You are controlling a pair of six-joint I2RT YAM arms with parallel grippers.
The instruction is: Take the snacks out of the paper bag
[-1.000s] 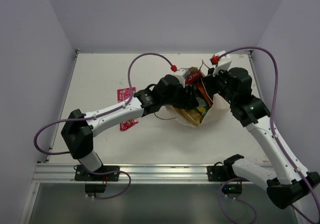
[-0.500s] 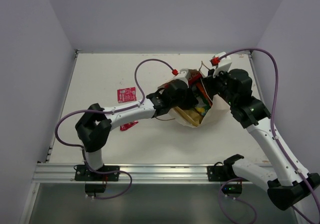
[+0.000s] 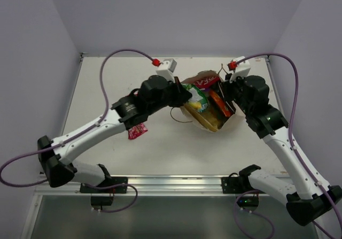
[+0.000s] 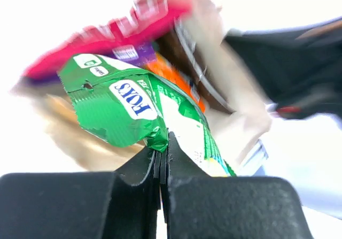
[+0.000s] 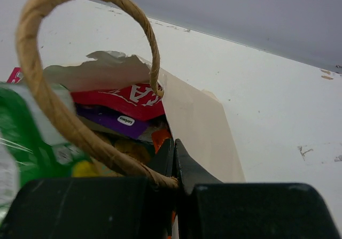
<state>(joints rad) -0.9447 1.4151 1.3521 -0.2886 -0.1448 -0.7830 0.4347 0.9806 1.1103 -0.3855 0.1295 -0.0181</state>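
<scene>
The paper bag (image 3: 228, 123) stands upright at mid-table, mouth up, with snacks inside. My left gripper (image 3: 185, 93) is at the mouth, shut on a corner of a green packet (image 3: 196, 96) and lifting it partly clear. The left wrist view shows the jaws (image 4: 163, 154) pinching the green foil (image 4: 128, 105), with a red packet (image 4: 107, 33) behind. My right gripper (image 3: 228, 102) is shut on the bag's wall (image 5: 197, 126) beside a string handle (image 5: 48, 100). Red (image 5: 123, 99) and purple (image 5: 109, 122) packets lie inside. A tan-yellow bag (image 3: 207, 120) lies lowest.
A small pink-red packet (image 3: 137, 131) lies on the white table (image 3: 107, 78) left of the bag, under my left forearm. Purple cables arc over both arms. Walls close the table at the left, back and right; a metal rail (image 3: 171, 183) runs along the near edge.
My left gripper shut on the green packet inside the bag and drew it back left and up partly out of the mouth. The left arm swung outward. The right gripper kept its hold.
</scene>
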